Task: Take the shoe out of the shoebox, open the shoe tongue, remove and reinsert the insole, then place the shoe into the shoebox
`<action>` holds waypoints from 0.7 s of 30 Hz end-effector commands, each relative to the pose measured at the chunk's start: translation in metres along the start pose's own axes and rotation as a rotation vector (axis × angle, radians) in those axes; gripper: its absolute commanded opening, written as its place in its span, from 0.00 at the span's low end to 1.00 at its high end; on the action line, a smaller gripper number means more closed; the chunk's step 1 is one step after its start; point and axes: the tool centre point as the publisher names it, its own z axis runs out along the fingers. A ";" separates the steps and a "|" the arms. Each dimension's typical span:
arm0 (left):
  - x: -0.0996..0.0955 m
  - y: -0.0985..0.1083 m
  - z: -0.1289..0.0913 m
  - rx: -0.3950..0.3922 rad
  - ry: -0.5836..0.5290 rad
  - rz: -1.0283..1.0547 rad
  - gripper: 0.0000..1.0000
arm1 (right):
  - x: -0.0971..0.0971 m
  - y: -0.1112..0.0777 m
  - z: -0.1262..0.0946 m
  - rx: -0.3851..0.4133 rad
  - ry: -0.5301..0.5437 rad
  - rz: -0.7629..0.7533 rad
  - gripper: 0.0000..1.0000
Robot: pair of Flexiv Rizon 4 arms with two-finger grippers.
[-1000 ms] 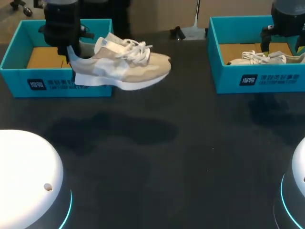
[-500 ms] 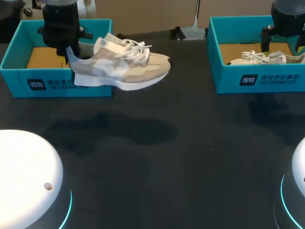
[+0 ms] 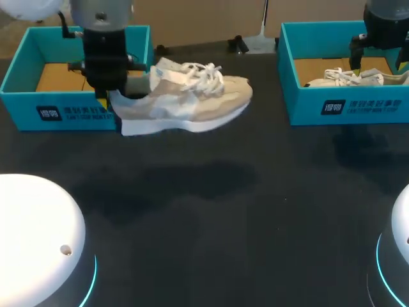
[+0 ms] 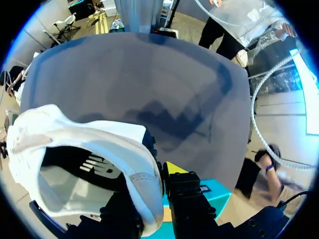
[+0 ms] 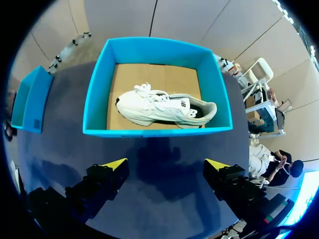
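**Inspector:** Surface?

**Clerk:** A dark matte table top [image 3: 211, 230] is recorded. A soft shadow is cast on it beneath the raised load.

**Inspector:** Where is the task's article, and how is it held?

**Clerk:** The beige-and-white lace-up sneaker [image 3: 185, 101] is carried clear of the table and roughly level, toe towards the right. It is just in front of the open teal cardboard shoebox on the left [image 3: 38, 109]. The left gripper [image 4: 157, 186] is closed on it, with the heel collar pinched between the two fingers. The heel grip is judged to have been chosen so that the laces and tongue are left free for the other arm.

**Inspector:** The other pincer?

**Clerk:** The right gripper [image 5: 167, 172] is seen spread wide, with nothing between its fingers. It hangs by the second teal cardboard shoebox [image 5: 94, 99], in which a white sneaker [image 5: 164, 109] lies on the brown liner.

**Inspector:** Obstructions?

**Clerk:** The left box's near wall stands close behind the heel and should be allowed for in any lowering. Two white domed arm bases [image 3: 38, 224] are noted at the near corners, well apart from the sneaker.
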 end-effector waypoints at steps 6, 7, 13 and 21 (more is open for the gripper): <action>-0.042 -0.019 0.012 0.000 -0.001 0.019 0.00 | 0.000 -0.001 0.000 -0.001 0.000 0.000 1.00; -0.046 -0.022 0.012 -0.003 -0.003 0.016 0.00 | 0.000 -0.001 0.000 -0.001 0.000 0.000 1.00; -0.068 -0.041 0.013 -0.005 -0.019 0.030 0.00 | 0.000 -0.001 0.000 -0.001 0.000 0.000 1.00; -0.083 -0.057 0.023 0.027 -0.032 0.067 0.00 | 0.000 -0.001 0.000 -0.001 0.000 0.000 1.00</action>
